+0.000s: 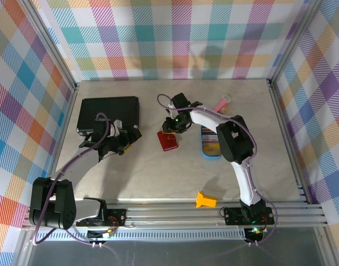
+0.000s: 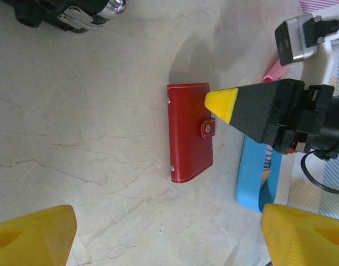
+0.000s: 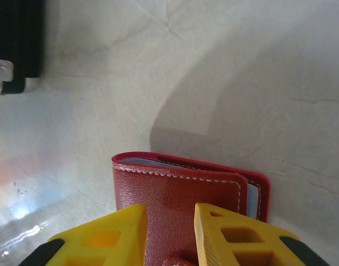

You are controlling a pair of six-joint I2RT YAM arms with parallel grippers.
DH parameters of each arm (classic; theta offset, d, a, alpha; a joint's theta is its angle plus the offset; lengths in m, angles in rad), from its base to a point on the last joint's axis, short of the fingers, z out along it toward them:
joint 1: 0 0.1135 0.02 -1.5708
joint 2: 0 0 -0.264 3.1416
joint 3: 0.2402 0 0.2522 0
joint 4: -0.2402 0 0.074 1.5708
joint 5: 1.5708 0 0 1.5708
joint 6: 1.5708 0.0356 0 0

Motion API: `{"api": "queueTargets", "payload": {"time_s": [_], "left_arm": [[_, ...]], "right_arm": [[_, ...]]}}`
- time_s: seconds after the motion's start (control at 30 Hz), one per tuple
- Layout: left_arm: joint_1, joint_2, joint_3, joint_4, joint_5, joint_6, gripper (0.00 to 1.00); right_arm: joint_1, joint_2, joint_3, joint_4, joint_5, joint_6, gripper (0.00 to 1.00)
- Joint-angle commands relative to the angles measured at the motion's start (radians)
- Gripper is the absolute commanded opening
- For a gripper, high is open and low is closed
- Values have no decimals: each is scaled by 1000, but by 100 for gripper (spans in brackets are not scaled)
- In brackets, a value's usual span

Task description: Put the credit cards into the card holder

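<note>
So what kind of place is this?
Probably a robot practice booth: a left arm and right arm bolted to a metal rail, checked walls fencing the table, and a red wallet to practise on.

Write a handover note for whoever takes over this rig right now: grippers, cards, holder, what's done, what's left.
The left gripper is open and empty, facing the card holder.
The right gripper has its jaws narrowed either side of the closing tab; a firm grip cannot be confirmed.
The card holder lies closed on the table, tab fastened.
The credit cards sit in the blue tray beside it.
Done: no card loaded.
Left: open the holder, then move the cards in.
</note>
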Motion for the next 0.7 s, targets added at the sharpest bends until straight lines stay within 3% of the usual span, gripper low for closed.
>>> {"api": "queueTargets", "payload": {"time_s": [0.0, 0.43, 0.67], "left_arm": [[-20, -1, 22, -32, 20, 23, 86], [-90, -45, 4, -100, -20, 25, 86], [-118, -77, -43, -100, -14, 11, 81]], "right_arm": [[19, 7, 1, -47, -29, 23, 28], [113, -244, -395, 76, 68, 289, 26], [116, -437, -450, 14, 204, 286, 31]]}}
